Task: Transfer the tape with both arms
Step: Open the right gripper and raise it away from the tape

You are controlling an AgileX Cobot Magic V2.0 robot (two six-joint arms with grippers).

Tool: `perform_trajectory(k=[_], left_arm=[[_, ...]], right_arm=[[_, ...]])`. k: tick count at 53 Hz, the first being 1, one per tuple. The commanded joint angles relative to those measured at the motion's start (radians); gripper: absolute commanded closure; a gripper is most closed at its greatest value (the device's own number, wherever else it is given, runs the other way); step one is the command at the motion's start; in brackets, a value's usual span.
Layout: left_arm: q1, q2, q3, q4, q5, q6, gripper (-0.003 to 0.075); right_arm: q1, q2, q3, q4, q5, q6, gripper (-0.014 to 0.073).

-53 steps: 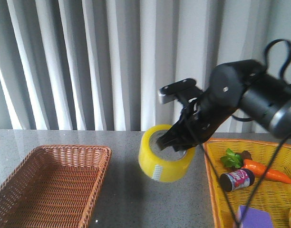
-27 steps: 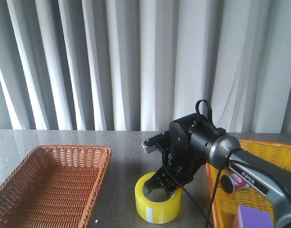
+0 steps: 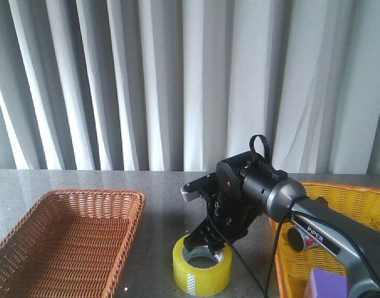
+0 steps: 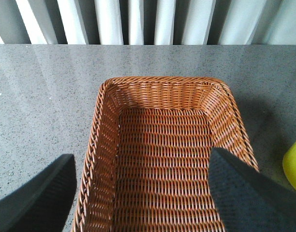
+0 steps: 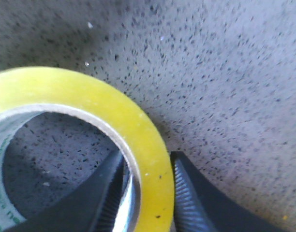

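- One tape roll (image 3: 202, 271) flat on bench, mid front edge.
- R gripper (image 3: 205, 245) pinches its wall, one finger inside core.
- L gripper (image 4: 143, 193) spread wide, holds nothing, above brown basket (image 3: 66, 242).

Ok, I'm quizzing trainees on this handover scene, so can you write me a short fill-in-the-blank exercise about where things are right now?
1. The tape lies flat on the ____, between the two baskets.
2. The right gripper has one finger inside the roll's core and one outside, pinching its ____.
3. The left gripper hangs open over the ____ wicker basket.

Missing words: table; wall; brown
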Motion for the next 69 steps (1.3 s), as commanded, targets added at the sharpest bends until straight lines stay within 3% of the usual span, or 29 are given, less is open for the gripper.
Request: perform_trajectory(k=[1,7,14,24,33,46,54,62,69], left_arm=[[-0.004,-0.014,-0.03,-0.005,-0.072,-0.006,0.0185],[-0.004,-0.014,-0.03,-0.005,-0.071,-0.006,0.0185],[-0.004,-0.014,-0.03,-0.005,-0.069,-0.006,0.0185],[-0.004,-0.014,-0.03,-0.013,-0.066,-0.006,0.0185],[-0.004,-0.014,-0.03,-0.013,-0.064,-0.006,0.0185],[-0.004,-0.014,-0.03,-0.014,-0.077,-0.006,0.0185],[-0.01,-0.014,-0.03,-0.049,-0.089,-0.006,0.0185],[-0.091,-0.014,-0.03,-0.066,-0.127,0.036,0.0185],[-0.163,-0.004,-0.031,-0.067,-0.128,0.096,0.0185]], right_arm=[[-0.008,-0.062,-0.056,0.0,0.012,-0.012,0.0216],[-0.008,-0.064,-0.079,0.021,0.037,-0.004,0.0082],[-0.008,-0.098,-0.079,0.008,0.034,-0.004,-0.0003],[-0.018,-0.207,-0.079,-0.133,-0.045,0.061,0.0011],[-0.076,-0.335,-0.079,-0.153,-0.089,0.101,0.0051],[-0.245,-0.525,-0.079,-0.033,-0.043,0.076,0.0201],[-0.329,-0.63,-0.079,0.055,-0.047,0.018,0.0389],[-0.35,-0.703,-0.076,0.023,-0.003,-0.009,0.0603],[-0.349,-0.734,-0.076,-0.029,0.022,0.002,0.0603]])
